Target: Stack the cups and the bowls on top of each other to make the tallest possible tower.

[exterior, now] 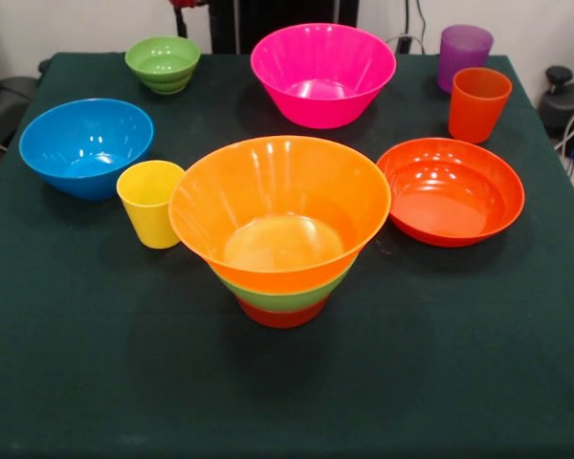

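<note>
The pincer did not show in the front view. Only a small red piece of the arm [187, 4] appeared at the top edge, above the far side of the bench [96, 382], so I cannot tell how far the pincer was open or whether it held anything. It was well apart from every task thing.

Nearest to that red piece stood the small ribbed green bowl [163, 63], alone at the far left of the dark green cloth. To its right was the large pink bowl [322, 74], upright and empty. Further right, near the far corner, stood the purple cup [463, 54], and just in front of it the orange cup [478, 103]; they looked close, perhaps touching, but the view does not settle this.

The tower [280, 229] stood in the middle of the bench, nearer to the camera. It was three nested bowls: a small red-orange bowl [281, 315] at the base, a medium green bowl [285, 296] in it, and the large yellow-orange bowl [279, 210] on top, open upward and empty.

The yellow cup [149, 203] stood just beside the tower at its left, with the blue bowl [85, 146] behind it. The shallow orange bowl [451, 190] lay at the tower's right, near its rim.
</note>
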